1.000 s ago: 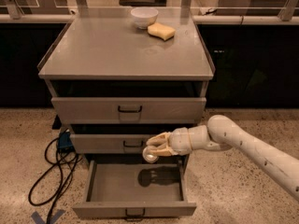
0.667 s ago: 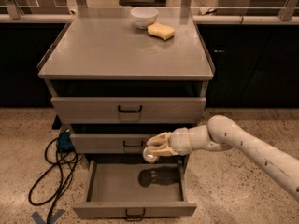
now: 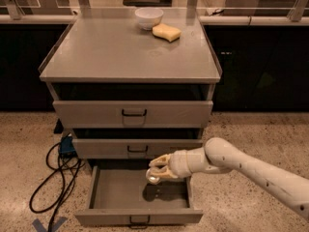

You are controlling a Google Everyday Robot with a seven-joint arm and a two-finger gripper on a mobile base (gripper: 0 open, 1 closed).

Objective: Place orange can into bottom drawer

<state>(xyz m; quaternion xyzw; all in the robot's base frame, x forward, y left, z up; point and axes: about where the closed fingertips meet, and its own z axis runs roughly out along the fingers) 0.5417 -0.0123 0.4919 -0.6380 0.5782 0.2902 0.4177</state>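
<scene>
The grey cabinet's bottom drawer (image 3: 113,193) is pulled open, a wide shallow tray with a small dark handle at its front. My gripper (image 3: 157,169) hangs over the drawer's middle right, just below the middle drawer's front. It is shut on the orange can (image 3: 152,177). Only the can's shiny silver end shows beneath the fingers (image 3: 161,160). The can is held above the drawer floor and casts a shadow there.
A white bowl (image 3: 148,17) and a yellow sponge (image 3: 166,32) sit at the back of the cabinet top (image 3: 120,57). The top drawer (image 3: 133,113) and the middle drawer (image 3: 137,149) stand slightly out. Black cables (image 3: 55,178) lie on the floor to the left.
My gripper has moved down a little with the can, closer to the open bottom drawer. The drawers, bowl and sponge have not moved.
</scene>
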